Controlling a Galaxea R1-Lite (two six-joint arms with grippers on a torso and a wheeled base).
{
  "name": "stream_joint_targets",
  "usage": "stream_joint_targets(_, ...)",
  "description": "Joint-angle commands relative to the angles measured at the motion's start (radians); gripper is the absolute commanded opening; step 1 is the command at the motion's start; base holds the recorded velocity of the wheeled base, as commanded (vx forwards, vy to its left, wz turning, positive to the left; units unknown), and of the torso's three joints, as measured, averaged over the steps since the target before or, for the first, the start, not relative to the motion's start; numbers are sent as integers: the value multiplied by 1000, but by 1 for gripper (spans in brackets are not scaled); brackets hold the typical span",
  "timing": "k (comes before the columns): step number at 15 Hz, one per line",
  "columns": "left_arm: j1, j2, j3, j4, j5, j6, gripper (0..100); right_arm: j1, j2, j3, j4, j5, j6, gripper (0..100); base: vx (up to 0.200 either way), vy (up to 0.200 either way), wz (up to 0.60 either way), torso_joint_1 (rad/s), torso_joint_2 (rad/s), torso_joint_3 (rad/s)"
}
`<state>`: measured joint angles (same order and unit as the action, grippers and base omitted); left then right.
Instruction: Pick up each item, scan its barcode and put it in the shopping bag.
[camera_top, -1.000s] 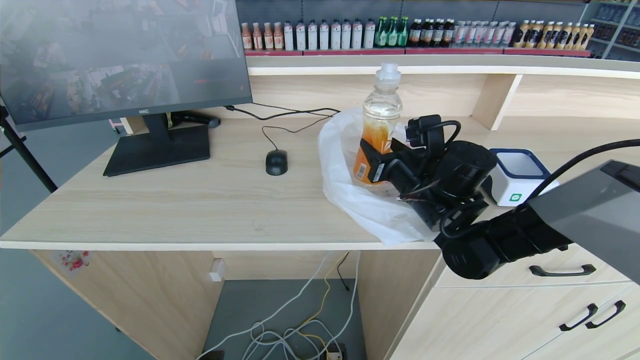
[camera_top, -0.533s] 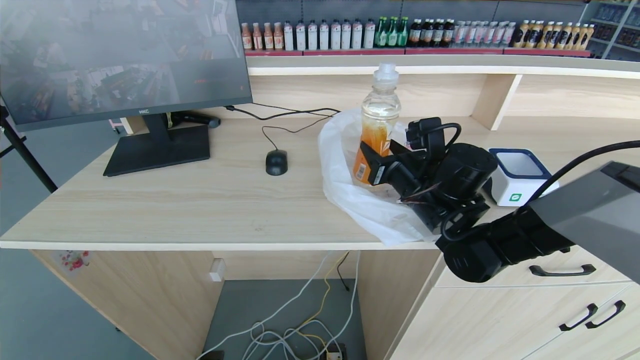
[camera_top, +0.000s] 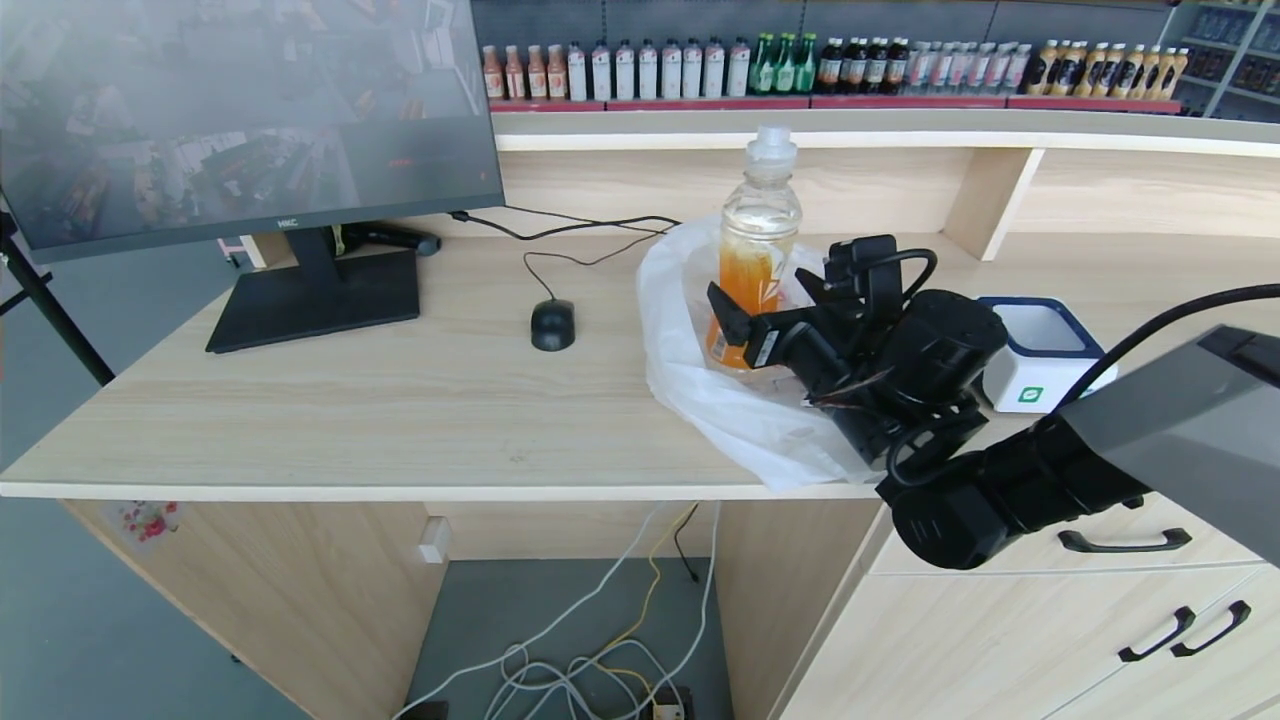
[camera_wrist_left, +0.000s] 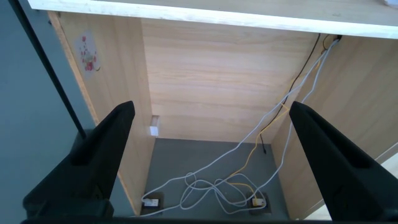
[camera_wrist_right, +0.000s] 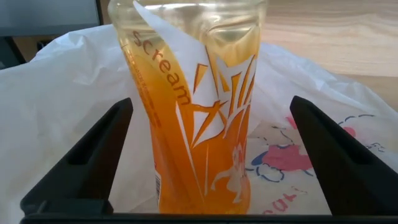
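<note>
Bare surface (camera_top: 400, 420) stretches wide in front of the mouse (camera_top: 553, 325) and monitor stand (camera_top: 315, 295). The upright bottle (camera_top: 760, 230) stands in the mouth of the white bag (camera_top: 700, 400), with a gap to the right gripper's (camera_top: 765, 292) fingers (camera_wrist_right: 93, 162) on either side. The scanner box (camera_top: 1035, 365) sits just beside the bag, the raised back ledge (camera_top: 880, 180) behind.

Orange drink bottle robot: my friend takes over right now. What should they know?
Left gripper: jaws open, empty, out in front of the counter, above its top.
Right gripper: jaws open, one on each side of the orange drink bottle, not touching it.
The bottle stands upright inside the white shopping bag on the counter, with the scanner box to its right.
Done: the bottle is in the bag. Whether it was scanned cannot be told.
Left: probably draw the right arm back from the bag.
</note>
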<state>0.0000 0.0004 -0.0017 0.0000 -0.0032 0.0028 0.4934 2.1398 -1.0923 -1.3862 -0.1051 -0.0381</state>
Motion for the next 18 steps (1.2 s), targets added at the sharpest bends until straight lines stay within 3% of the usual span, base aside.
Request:
stream_joint_targets(1,0,0,0,0,0,0,100,1,-12,2,-7,1,0,100,0,0,0,0,0,0)
stream_joint_targets(7,0,0,0,0,0,0,100,-1,-127,150,-62,7,0,100,0,0,0,0,0,0)
stream_joint_targets(10,0,0,0,0,0,0,100,5,-138,215,-185,7,-5,100,0,0,0,0,0,0)
stream_joint_targets(14,0,0,0,0,0,-1,100,24,-221,359,-185,4,6,100,0,0,0,0,0,0)
stream_joint_targets(18,0,0,0,0,0,-1,100,111,-261,368,-185,-1,4,100,0,0,0,0,0,0)
